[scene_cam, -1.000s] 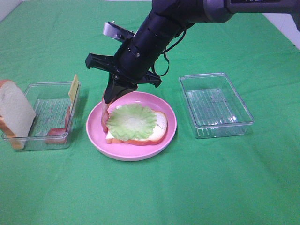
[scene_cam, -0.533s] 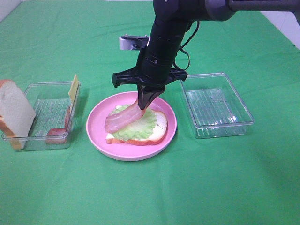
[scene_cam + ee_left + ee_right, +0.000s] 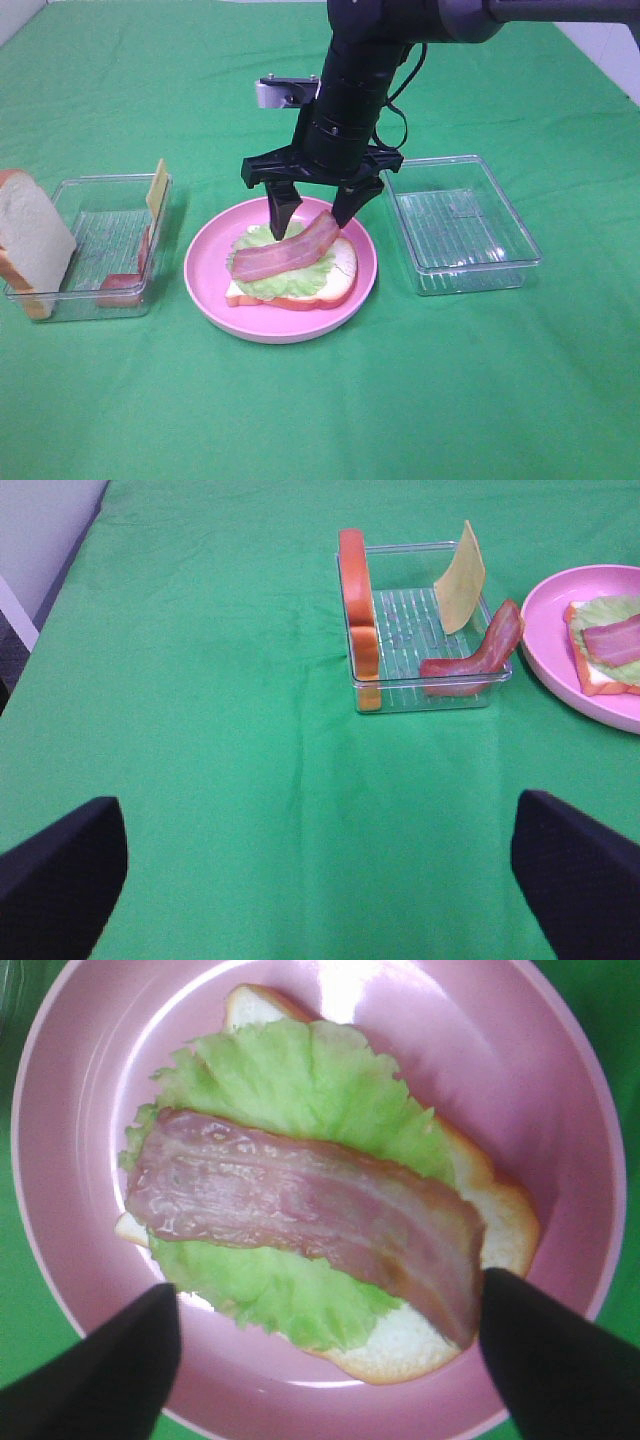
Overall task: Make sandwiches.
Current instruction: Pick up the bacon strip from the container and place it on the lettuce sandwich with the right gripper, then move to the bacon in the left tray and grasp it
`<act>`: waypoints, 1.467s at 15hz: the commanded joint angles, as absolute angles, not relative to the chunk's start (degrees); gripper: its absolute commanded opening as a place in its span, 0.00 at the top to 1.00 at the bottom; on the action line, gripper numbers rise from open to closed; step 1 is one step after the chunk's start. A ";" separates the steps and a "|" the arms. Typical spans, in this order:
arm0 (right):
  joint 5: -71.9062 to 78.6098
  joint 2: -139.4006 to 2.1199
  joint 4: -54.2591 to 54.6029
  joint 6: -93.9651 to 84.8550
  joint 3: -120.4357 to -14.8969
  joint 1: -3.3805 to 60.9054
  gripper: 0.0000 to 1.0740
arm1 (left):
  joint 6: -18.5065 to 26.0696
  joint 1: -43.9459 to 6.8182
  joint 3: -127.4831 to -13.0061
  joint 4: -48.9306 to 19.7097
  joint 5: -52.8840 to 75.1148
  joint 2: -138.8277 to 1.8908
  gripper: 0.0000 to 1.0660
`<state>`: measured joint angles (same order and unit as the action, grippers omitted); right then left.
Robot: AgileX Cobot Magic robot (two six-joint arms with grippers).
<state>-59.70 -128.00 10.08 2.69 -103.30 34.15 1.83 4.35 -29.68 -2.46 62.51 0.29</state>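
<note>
Right tool (image 3: pixel 312 226): fingers now spread, hanging just above the plate. Half a second back they were pinched on the bacon strip, so the strip has been let go.

Bacon strip (image 3: pixel 287 253): lies on the lettuce leaf (image 3: pixel 300 277), running from about 8 to 2 o'clock, its right end still raised against the right-hand finger.

The lettuce sits on the bottom bread slice (image 3: pixel 342 262) in the pink plate (image 3: pixel 205 285), mid-worktop. We judge the bacon layer placed, with the sandwich not yet topped.

Left tool (image 3: pixel 320 880): spread wide, holding nothing, over green cloth.

Clear tray (image 3: pixel 62 186), at 9 o'clock from the plate, holds a cheese slice (image 3: pixel 157 187), a second bacon strip (image 3: pixel 122 286) and an upright bread slice (image 3: pixel 32 240). Cheese and the top slice likely come next.
</note>
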 commanded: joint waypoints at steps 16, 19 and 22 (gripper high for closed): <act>-76.38 -117.34 2.35 2.35 -104.62 6.65 0.09 | 1.89 4.53 -29.56 -2.98 61.71 1.03 0.08; -76.32 -114.65 2.46 2.06 -101.41 6.88 0.10 | 1.89 4.53 -29.56 -2.98 61.71 1.03 0.08; -73.05 -99.58 0.00 2.18 -82.28 6.88 0.10 | 1.89 4.53 -29.56 -2.98 61.71 1.03 0.08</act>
<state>-69.50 -100.78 0.34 2.29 -83.71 6.93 1.83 4.35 -29.68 -2.46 62.51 0.29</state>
